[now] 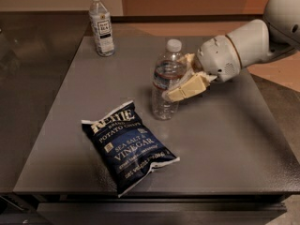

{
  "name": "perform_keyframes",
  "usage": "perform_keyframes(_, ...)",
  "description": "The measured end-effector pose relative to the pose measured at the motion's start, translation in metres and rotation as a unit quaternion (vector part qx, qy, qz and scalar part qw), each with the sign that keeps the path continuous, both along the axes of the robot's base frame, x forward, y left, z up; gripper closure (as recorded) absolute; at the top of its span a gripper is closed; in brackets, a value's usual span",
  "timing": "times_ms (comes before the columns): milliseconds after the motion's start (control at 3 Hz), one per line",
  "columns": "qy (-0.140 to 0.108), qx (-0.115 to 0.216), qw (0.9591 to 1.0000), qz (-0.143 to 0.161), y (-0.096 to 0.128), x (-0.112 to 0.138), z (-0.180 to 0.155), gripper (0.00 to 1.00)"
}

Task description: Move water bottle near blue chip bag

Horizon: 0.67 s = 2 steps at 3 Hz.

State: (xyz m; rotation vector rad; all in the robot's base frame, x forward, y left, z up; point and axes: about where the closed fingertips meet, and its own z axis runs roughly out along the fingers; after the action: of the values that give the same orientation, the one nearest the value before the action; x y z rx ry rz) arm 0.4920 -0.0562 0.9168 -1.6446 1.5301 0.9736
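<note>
- Two cream fingers [187, 87] of the gripper [175, 78] are opening at the water bottle's middle; the arm reaches in from the right.
- We see the water bottle upright, near the upper right corner of the blue chip bag [127, 146], with a gap between them.
- The blue chip bag lies flat on the grey table [234, 139].
- We see a white-labelled bottle [101, 25] standing far back left.

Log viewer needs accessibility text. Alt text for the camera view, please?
The gripper, reaching in from the right of frame, is opening at the upright water bottle midway across the grey table, up and right of the blue chip bag lying flat near the front edge. A white-labelled bottle stands at the back left.
</note>
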Motion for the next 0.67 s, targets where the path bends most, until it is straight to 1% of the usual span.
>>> perform_keyframes(667,0.003,-0.009,0.9997,0.021,0.0133,-0.0029,-0.006,0.39)
